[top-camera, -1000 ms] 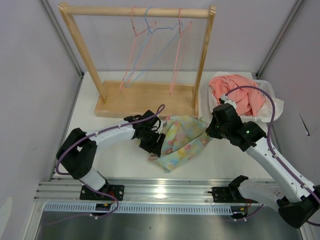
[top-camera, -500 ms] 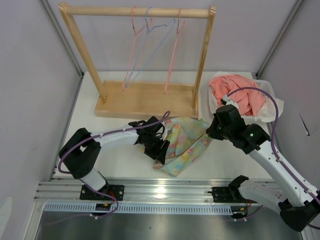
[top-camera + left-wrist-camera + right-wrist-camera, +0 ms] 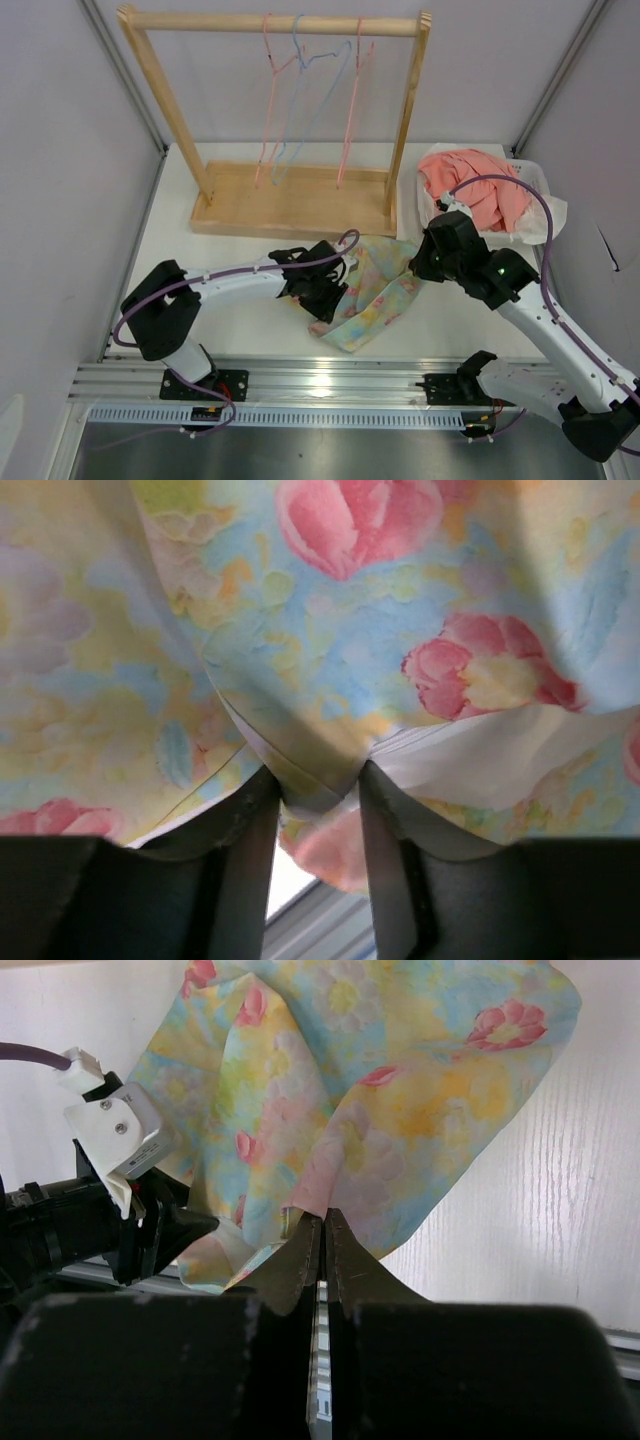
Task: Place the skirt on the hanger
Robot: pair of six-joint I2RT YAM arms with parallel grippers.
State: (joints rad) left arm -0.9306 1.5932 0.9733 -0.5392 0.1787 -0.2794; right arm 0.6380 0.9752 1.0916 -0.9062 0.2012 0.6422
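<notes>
The floral pastel skirt (image 3: 380, 290) hangs bunched between my two grippers, low over the white table. My left gripper (image 3: 333, 290) is closing on a fold at its left side. In the left wrist view a cloth fold (image 3: 310, 780) sits between the dark fingers (image 3: 240, 830). My right gripper (image 3: 420, 262) is shut on the skirt's right edge. In the right wrist view the jaws meet (image 3: 323, 1222) on the hem, and the skirt (image 3: 380, 1080) spreads out beyond. Two thin pink hangers (image 3: 268, 100) (image 3: 352, 100) hang on the wooden rail at the back.
A wooden rack (image 3: 290, 212) stands at the back of the table, with a light blue hanger (image 3: 305, 95) between the pink ones. A coral-pink garment (image 3: 470, 190) lies in a white tray at the right. A metal rail (image 3: 320, 385) runs along the near edge.
My left gripper has moved right toward the right gripper, closing on its side of the skirt. The hangers have swung. The right gripper has hardly moved.
</notes>
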